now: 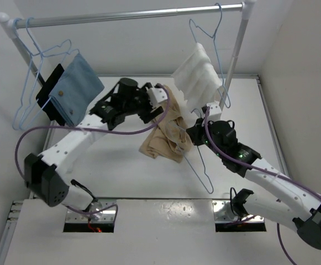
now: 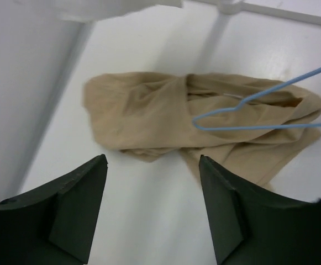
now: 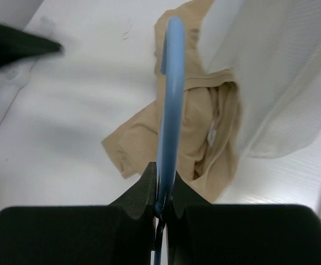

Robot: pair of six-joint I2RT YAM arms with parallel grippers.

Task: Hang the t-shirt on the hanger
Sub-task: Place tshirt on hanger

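Note:
The tan t-shirt [image 1: 163, 135] lies crumpled on the white table; it also shows in the left wrist view [image 2: 143, 113] and the right wrist view [image 3: 143, 138]. The light-blue wire hanger [image 1: 204, 176] is tilted, with one end resting over the t-shirt, and shows in the left wrist view [image 2: 259, 110] and the right wrist view [image 3: 169, 94]. My right gripper [image 1: 196, 133] [image 3: 163, 172] is shut on the hanger's wire, just right of the shirt. My left gripper [image 1: 160, 98] [image 2: 152, 160] is open and empty, above the shirt's far edge.
A rail [image 1: 132, 16] spans the back. A white textured cloth [image 1: 199, 72] hangs on a hanger at its right, close above the shirt. A blue cloth [image 1: 77, 88] and bare wire hangers [image 1: 30, 88] hang at its left. The table's raised rim [image 1: 270, 143] runs along the right.

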